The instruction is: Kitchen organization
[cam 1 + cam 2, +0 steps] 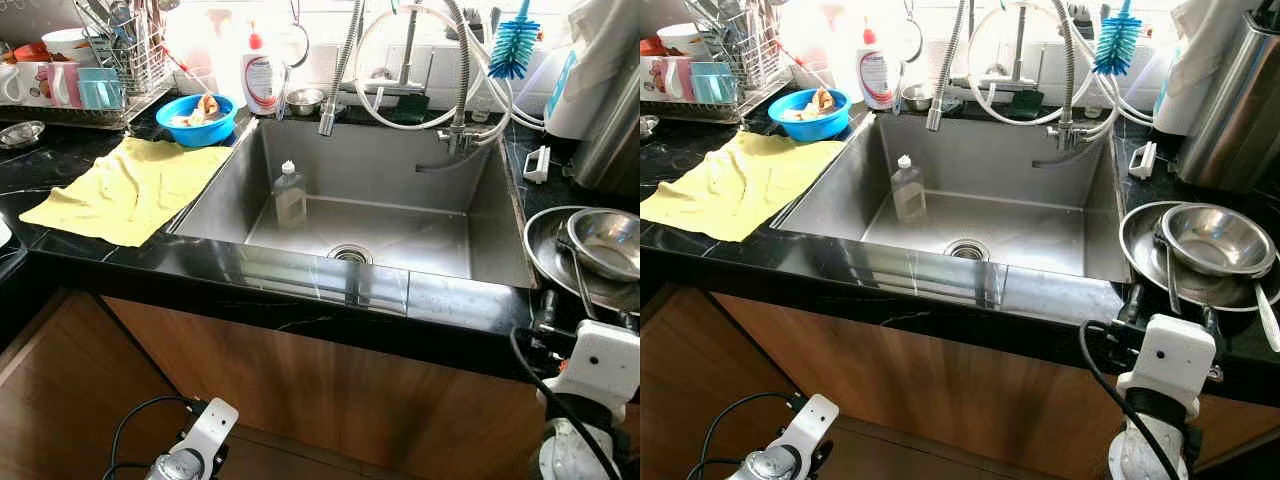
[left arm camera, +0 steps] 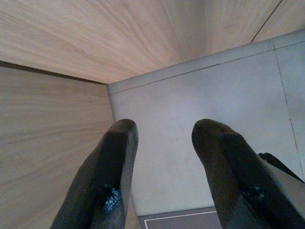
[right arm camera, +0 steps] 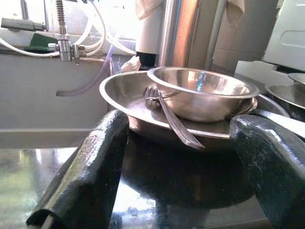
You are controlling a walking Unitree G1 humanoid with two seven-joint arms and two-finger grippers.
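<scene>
On the black counter right of the steel sink (image 1: 400, 170) lies a wide steel plate (image 1: 1140, 245) holding a steel bowl (image 1: 1215, 238) and a fork (image 3: 171, 117). My right gripper (image 3: 181, 124) is open at the counter's front edge, just short of the plate's rim, with nothing between its fingers. A clear plastic bottle (image 1: 290, 195) stands upright inside the sink. A yellow cloth (image 1: 125, 185) is spread on the counter left of the sink. My left gripper (image 2: 164, 129) hangs low and open, pointing at the floor beside the wooden cabinet front.
A blue bowl (image 1: 197, 120) with scraps, a dish rack (image 1: 110, 70) with mugs, a soap bottle (image 1: 263, 75) and a small steel bowl (image 1: 304, 100) line the back. Faucet hoses and a blue brush (image 1: 514, 45) hang over the sink. A tall steel vessel (image 1: 1240, 110) stands behind the plate.
</scene>
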